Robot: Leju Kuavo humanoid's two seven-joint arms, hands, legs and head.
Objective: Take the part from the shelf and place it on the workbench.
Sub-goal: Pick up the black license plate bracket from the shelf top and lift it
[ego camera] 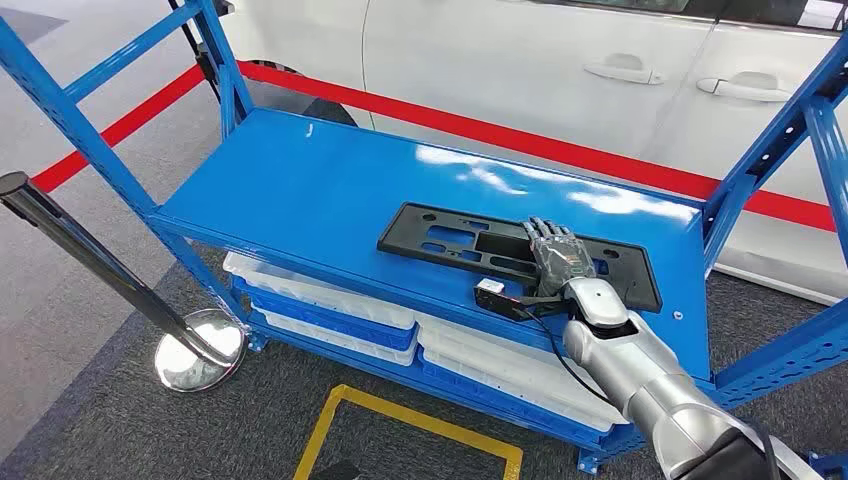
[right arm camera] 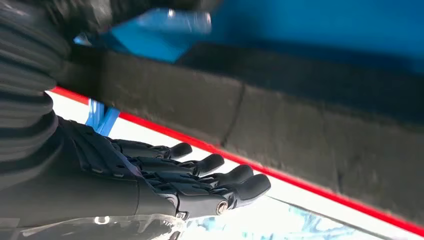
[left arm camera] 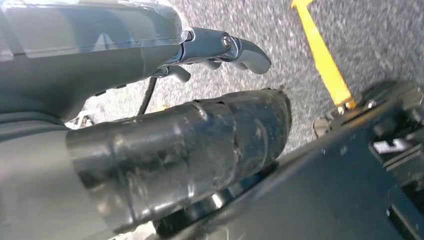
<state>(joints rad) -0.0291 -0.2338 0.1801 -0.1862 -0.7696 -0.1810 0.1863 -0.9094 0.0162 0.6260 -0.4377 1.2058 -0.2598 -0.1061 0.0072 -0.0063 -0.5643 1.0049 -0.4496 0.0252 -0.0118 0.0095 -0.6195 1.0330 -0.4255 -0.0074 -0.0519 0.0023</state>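
Right hand (ego camera: 556,255), dark-fingered on a silver arm, lay palm-down over the flat black plastic frame-shaped part (ego camera: 450,240), fingers stretched out straight and close together (right arm camera: 210,165). Touched or hovered just over it: could not tell which. Nothing seen clasped in it; in the right wrist view the fingers reached flat, not wrapped round anything.

Left hand (left arm camera: 220,50) seen from the left wrist camera, a grey thumb and a bent finger above grey speckled floor (left arm camera: 380,35) with a yellow painted line (left arm camera: 322,57); grip could not be judged, most of it cut off by its own dark cover.

Under the top board of the blue steel shelf rack (ego camera: 300,180) sat stacked shallow trays, white (ego camera: 320,295) and blue (ego camera: 330,325), on the lower level. Contents hidden by the board above and by the stacking.

Black part lay flat on the top board, towards its front edge and nearer the right-hand corner, long side roughly along that edge. Right hand covered the part's right-of-middle stretch. Small black box with a white label (ego camera: 495,295) sat just beside the wrist at the front edge, a cable running from it to the arm.

Behind the rack, a red barrier band (ego camera: 480,130) and a white car's doors (ego camera: 560,70). Chrome stanchion (ego camera: 190,350) stood at the left front corner.
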